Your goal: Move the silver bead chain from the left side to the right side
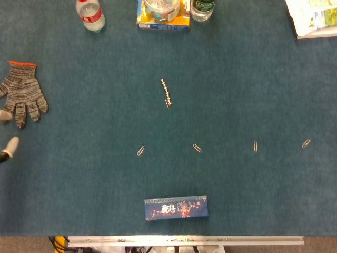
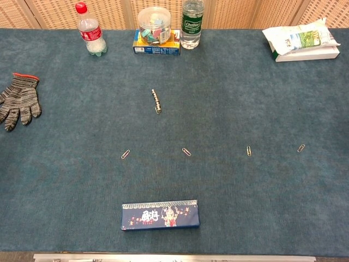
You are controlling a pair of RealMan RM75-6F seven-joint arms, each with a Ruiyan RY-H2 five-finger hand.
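The silver bead chain (image 1: 167,93) lies stretched out on the blue cloth, a little left of the table's middle and toward the back; in the chest view the chain (image 2: 156,101) lies the same way, untouched. Of my left hand (image 1: 9,145) only two pale fingertips show at the far left edge of the head view, spread apart, holding nothing and far from the chain. The chest view shows no hand. My right hand is out of both views.
A grey knit glove (image 1: 22,95) lies at the left. A red-capped bottle (image 2: 90,31), a jar on a box (image 2: 155,34) and a green bottle (image 2: 191,19) stand at the back. Several paper clips (image 1: 197,148) lie mid-table, a blue box (image 1: 176,207) in front, a packet (image 2: 300,39) back right.
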